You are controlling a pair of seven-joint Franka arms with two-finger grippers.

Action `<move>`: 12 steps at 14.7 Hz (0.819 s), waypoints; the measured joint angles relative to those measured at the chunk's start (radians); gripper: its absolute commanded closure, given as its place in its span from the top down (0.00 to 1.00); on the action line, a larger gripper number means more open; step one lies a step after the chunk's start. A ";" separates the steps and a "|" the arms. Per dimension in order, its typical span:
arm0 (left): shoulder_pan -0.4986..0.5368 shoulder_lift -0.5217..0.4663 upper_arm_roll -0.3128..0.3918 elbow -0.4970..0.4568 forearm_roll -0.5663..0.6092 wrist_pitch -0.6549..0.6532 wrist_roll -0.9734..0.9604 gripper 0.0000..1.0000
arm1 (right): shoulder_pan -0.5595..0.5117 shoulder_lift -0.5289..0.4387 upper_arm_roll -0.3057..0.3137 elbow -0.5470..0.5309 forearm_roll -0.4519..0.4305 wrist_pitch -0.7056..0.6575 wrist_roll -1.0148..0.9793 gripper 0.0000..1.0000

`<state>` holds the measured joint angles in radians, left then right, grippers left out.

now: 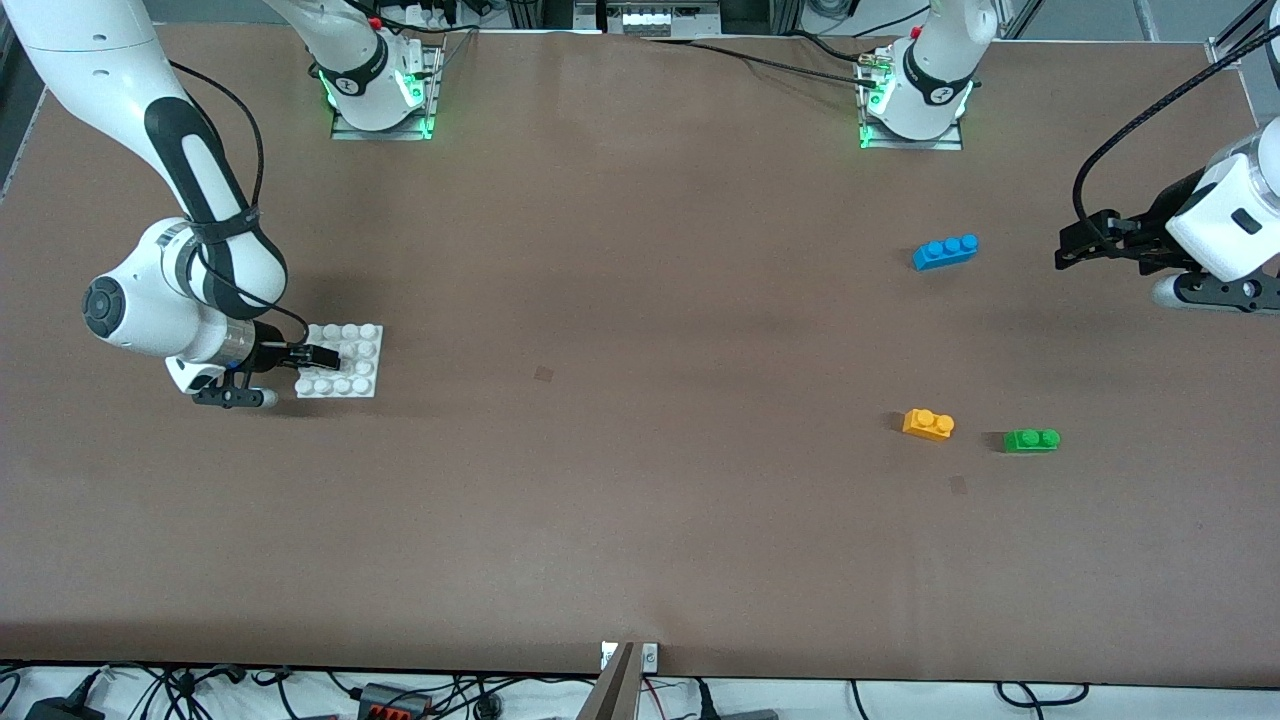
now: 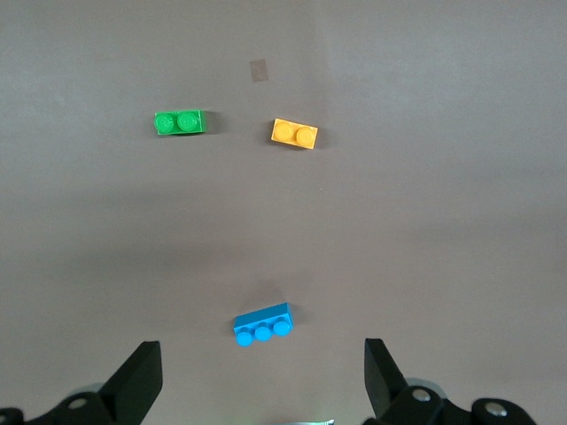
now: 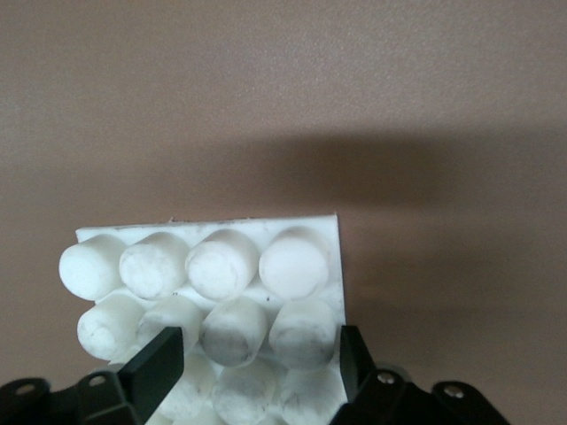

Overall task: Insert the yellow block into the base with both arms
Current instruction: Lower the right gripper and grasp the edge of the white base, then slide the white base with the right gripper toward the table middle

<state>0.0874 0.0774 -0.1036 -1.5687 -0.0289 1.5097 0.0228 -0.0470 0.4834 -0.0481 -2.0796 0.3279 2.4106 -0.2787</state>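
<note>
Yellow block (image 1: 928, 424) alone on table; right hand (image 1: 322, 354) astride base (image 1: 352, 384), left hand (image 1: 1072, 248) spread.

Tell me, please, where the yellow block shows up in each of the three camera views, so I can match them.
Front view: the yellow block lies on the table toward the left arm's end, beside the green brick, nearer the camera than the blue brick.
Left wrist view: the yellow block lies on the table beside the green brick.
Right wrist view: not in it; only the base shows.
Shared landmark: the blue brick, in the front and left wrist views.
</note>
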 measured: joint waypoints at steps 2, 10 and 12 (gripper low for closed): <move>0.000 0.000 0.000 0.000 0.000 0.000 0.000 1.00 | 0.000 0.000 0.000 0.000 0.000 0.000 -0.001 0.77; 0.000 0.000 0.000 0.000 0.000 0.000 0.000 1.00 | 0.018 -0.006 -0.001 0.002 0.000 -0.005 -0.002 0.62; 0.000 0.000 0.000 0.000 0.000 0.000 0.000 1.00 | 0.019 -0.007 -0.001 0.002 0.000 -0.006 -0.002 0.62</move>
<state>0.0877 0.0775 -0.1032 -1.5687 -0.0289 1.5097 0.0228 -0.0278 0.4768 -0.0490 -2.0773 0.3279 2.4044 -0.2808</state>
